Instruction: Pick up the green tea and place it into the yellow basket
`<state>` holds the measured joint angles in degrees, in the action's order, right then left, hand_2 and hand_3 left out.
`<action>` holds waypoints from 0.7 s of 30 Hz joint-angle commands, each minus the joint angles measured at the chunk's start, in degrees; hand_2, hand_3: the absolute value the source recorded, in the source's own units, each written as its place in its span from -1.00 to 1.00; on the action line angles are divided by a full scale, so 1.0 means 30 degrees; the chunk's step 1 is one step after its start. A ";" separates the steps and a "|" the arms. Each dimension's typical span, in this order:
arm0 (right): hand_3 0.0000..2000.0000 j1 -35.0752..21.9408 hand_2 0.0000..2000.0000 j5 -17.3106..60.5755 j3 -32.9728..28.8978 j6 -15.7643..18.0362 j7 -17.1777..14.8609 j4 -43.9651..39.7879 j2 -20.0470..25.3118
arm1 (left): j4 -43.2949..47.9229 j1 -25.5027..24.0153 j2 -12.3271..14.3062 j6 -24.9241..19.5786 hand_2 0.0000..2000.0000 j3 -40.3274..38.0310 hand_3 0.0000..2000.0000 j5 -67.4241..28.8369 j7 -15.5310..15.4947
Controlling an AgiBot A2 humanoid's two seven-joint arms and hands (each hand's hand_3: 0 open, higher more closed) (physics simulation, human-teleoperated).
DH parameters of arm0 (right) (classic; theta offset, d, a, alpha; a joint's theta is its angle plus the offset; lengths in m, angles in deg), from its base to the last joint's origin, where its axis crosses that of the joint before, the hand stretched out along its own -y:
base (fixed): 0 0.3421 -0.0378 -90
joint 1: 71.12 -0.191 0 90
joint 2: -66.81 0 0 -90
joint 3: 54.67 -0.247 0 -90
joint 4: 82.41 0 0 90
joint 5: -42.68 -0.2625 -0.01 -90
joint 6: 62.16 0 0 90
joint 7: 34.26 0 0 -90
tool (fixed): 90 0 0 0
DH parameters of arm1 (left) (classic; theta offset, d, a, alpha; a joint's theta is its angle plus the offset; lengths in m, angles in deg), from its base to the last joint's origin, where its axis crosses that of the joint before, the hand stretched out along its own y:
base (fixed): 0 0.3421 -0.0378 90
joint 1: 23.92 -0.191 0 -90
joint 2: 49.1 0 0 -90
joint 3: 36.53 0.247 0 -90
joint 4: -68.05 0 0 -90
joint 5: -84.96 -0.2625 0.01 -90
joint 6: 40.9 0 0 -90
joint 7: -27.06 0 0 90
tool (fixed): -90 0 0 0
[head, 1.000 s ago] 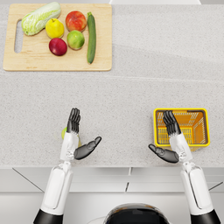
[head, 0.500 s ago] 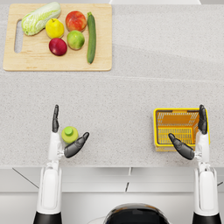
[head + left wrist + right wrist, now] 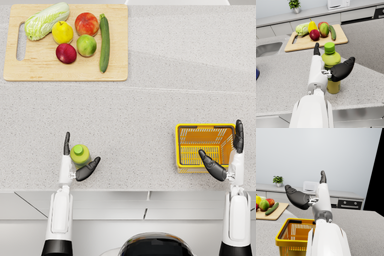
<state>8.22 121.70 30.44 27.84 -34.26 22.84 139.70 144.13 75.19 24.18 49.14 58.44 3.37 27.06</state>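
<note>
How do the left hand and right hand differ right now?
The left hand brackets the green tea bottle on the counter, fingers apart around it; the right hand surrounds nothing. The left hand sits low at bottle height; the right hand is raised over the yellow basket. Both are open.

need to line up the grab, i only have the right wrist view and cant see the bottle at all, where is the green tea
Observer: The green tea stands upright on the counter, between the spread thumb and fingers of the left hand.
Operator: is it gripped
Observer: In the left wrist view the thumb curves in front of the bottle; I cannot tell whether it is touching.
Operator: anything in the basket
Observer: From the head view, nothing lies in the yellow basket; the right hand hovers open over it.
</note>
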 commanded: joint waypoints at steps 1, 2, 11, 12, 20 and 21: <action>-1.00 -0.0244 -1.00 0.0001 0.0179 0.0000 0.0000 0.0097 0.0025 | -0.2293 0.0768 0.0230 0.0005 -1.00 0.0367 -1.00 -0.0002 0.0000; -1.00 -0.0208 -1.00 0.0002 0.0314 0.0000 0.0000 0.0106 0.0058 | -0.2494 0.0858 0.0283 0.0006 -1.00 0.0278 -1.00 -0.0004 -0.0002; -1.00 0.0264 -1.00 0.0003 0.1032 0.0000 0.0000 -0.0478 0.0327 | 0.0432 0.0383 0.0566 -0.0990 1.00 -0.1404 1.00 -0.0022 0.0026; -1.00 0.0215 -1.00 0.0003 0.1191 0.0000 0.0000 -0.0566 0.0363 | 0.0960 0.0476 0.0618 -0.1229 1.00 -0.1605 1.00 -0.0010 -0.0025; -1.00 -0.0893 -1.00 0.0003 0.6217 0.0000 0.0000 -0.0785 0.1300 | 0.5500 0.3670 0.1670 -0.2939 1.00 0.0707 1.00 -0.0008 -0.0084; -1.00 -0.1143 -1.00 0.0004 0.6481 0.0000 0.0000 -0.0951 0.1505 | 0.6232 0.4100 0.1938 -0.2874 1.00 0.1012 1.00 -0.0007 -0.0099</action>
<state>6.55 121.71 46.62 27.84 -34.26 20.54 143.35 156.56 83.60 28.77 40.71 59.51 3.35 26.76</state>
